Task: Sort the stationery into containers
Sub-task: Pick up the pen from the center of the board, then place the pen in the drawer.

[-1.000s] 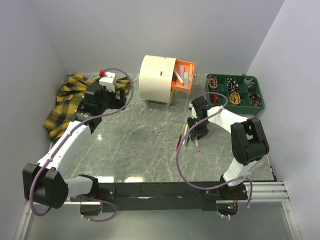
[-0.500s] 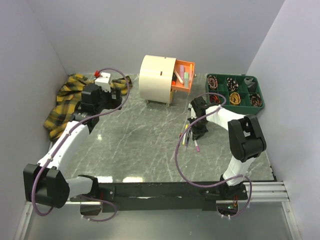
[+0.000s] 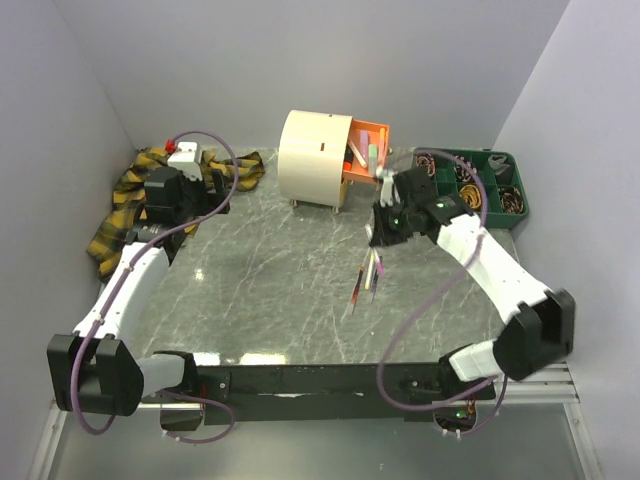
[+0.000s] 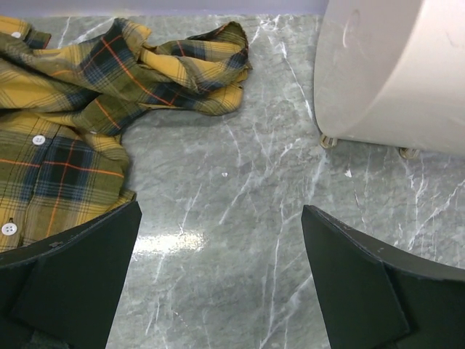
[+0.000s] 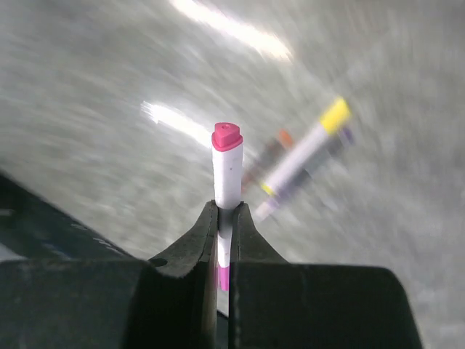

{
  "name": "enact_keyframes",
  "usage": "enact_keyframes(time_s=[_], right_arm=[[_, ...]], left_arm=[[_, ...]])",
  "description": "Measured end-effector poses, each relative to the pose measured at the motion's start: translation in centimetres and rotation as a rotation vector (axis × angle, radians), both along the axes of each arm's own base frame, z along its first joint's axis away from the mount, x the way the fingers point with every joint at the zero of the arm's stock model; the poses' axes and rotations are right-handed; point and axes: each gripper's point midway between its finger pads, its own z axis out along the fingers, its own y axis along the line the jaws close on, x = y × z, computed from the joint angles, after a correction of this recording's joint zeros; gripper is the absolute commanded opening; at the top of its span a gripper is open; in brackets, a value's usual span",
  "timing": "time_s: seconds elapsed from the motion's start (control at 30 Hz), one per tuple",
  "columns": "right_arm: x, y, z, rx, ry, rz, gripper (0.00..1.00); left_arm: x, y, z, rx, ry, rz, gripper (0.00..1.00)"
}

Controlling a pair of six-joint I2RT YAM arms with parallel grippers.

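Observation:
My right gripper is shut on a thin pink-capped pen with a white barrel, which sticks out past the fingertips. In the top view the right gripper hovers above the marble table, in front of the orange drawer. Three pens lie together on the table just below it; the wrist view shows them blurred, one with a yellow cap. My left gripper is open over bare table, with nothing between its fingers. The cream cabinet holds highlighters in its open drawer.
The plaid cloth lies at the far left, close beside the left gripper. The dark green tray with coiled bands stands at the far right, partly behind the right arm. The cabinet's feet show in the left wrist view.
The right gripper closed on the pink pen and lifted it off the table toward the drawer, its arm swinging out. The left gripper drew back to the left, staying open.

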Motion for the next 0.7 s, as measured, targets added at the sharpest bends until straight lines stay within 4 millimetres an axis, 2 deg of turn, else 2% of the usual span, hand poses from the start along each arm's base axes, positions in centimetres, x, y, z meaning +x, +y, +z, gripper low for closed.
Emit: enact_keyframes(time_s=[0.07, 0.13, 0.23, 0.3, 0.5, 0.57, 0.7], right_arm=[[1.0, 2.2, 4.7, 0.087, -0.124, 0.036, 0.0], [2.3, 3.9, 8.6, 0.158, -0.219, 0.057, 0.0], [5.5, 4.9, 11.5, 0.203, -0.288, 0.036, 0.0], [8.8, 5.1, 12.3, 0.209, -0.312, 0.003, 0.0], [17.4, 4.5, 11.5, 0.167, -0.341, -0.095, 0.0], [19.8, 4.0, 11.8, 0.154, -0.369, -0.127, 0.0], [23.1, 3.3, 13.5, 0.142, -0.442, -0.17, 0.0]], left_arm=[[0.0, 0.4, 0.0, -0.011, 0.001, 0.009, 1.0], [0.1, 0.6, 0.2, -0.014, -0.001, 0.012, 1.0], [0.4, 0.5, 0.6, -0.015, -0.008, 0.012, 0.99], [0.7, 0.5, 1.0, -0.016, -0.015, 0.012, 1.0], [0.8, 0.6, 1.2, -0.024, -0.02, 0.017, 1.0], [0.8, 0.6, 1.2, -0.024, -0.02, 0.018, 0.99], [0.8, 0.6, 1.1, -0.024, -0.016, 0.017, 0.99]])
